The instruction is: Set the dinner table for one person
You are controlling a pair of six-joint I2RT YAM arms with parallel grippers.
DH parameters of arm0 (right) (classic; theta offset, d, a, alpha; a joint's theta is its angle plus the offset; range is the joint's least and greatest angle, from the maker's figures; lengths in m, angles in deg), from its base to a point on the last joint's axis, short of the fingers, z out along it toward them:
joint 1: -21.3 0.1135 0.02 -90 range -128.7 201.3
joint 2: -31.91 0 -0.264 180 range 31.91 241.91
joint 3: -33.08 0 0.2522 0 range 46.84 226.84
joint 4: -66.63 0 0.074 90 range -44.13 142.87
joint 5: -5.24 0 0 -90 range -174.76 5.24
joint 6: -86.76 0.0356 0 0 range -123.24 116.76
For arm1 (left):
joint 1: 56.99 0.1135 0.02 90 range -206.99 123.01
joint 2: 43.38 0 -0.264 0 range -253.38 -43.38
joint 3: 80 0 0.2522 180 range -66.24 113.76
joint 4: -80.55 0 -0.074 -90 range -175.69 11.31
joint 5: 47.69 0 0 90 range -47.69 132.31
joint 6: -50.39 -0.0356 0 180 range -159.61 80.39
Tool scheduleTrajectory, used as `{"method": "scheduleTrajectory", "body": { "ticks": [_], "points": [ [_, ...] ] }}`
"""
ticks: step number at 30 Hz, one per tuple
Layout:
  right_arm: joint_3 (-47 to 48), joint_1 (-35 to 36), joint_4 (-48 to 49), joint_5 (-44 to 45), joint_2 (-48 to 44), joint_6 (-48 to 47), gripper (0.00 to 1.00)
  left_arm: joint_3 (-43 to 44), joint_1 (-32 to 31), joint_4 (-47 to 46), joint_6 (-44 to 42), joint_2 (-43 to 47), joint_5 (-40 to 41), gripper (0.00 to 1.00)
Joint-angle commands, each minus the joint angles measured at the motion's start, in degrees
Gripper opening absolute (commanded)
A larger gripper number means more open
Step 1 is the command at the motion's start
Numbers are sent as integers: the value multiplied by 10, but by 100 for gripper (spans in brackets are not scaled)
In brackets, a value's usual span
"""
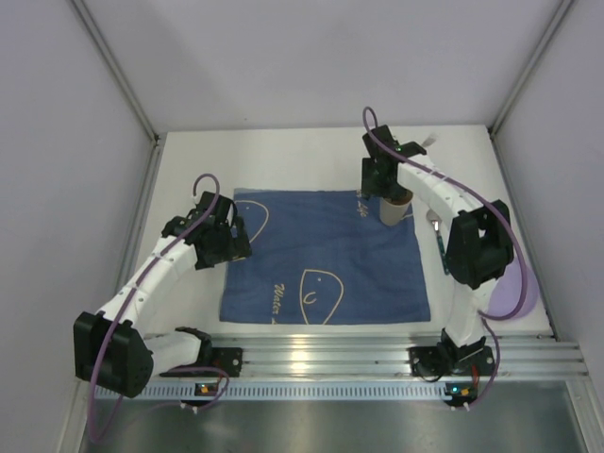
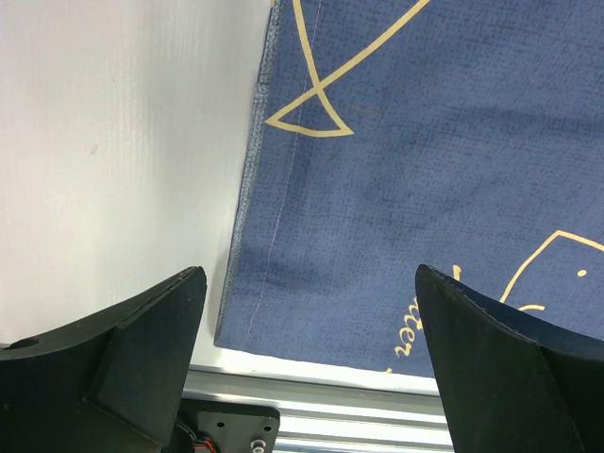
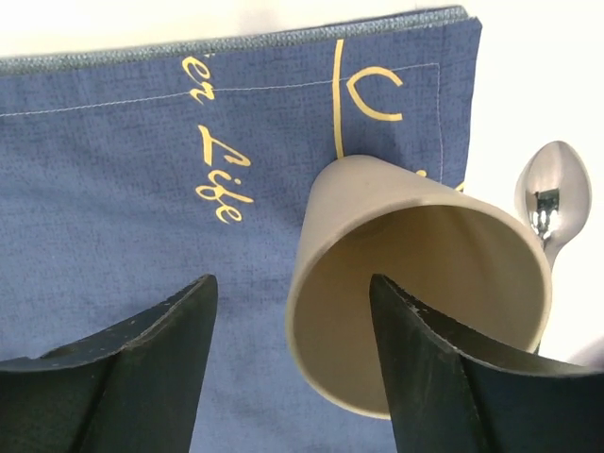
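Your right jaws hang parted over the cup [image 3: 425, 236] at the cloth's [image 1: 321, 255] one-o'clock corner; spoon [image 3: 552, 184] at its three; left jaws wide at nine.

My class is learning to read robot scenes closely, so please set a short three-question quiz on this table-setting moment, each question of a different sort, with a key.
1. True or false: the beige cup stands on a corner of the blue cloth.
2. Where does the spoon lie? A) on the cloth B) on the bare dinner table beside the cloth C) inside the cup
3. Which is at the cup: the left gripper or the right gripper?

Key: 1 true; 2 B; 3 right gripper.
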Motion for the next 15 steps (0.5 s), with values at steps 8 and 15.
{"method": "scheduleTrajectory", "body": {
  "ticks": [8,15],
  "points": [
    [89,-13,-69,62,-131,0,100,-6,0,-1,2,9,2,97],
    [-92,-140,-40,36,-267,38,98,-15,-5,-9,2,26,1,97]
  ]
}}
